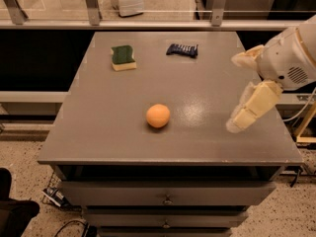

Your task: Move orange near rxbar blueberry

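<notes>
Resting near the middle of the table (98, 132), the orange (158, 116) sits well apart from the rxbar blueberry (182, 50) at the back, near a green-topped sponge (123, 57). The hand (249, 107) hangs over the table's right edge, touching nothing; it is wide open.

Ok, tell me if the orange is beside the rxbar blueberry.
No. The orange lies well in front of the rxbar blueberry, clearly apart; the end effector hovers at the right.
</notes>
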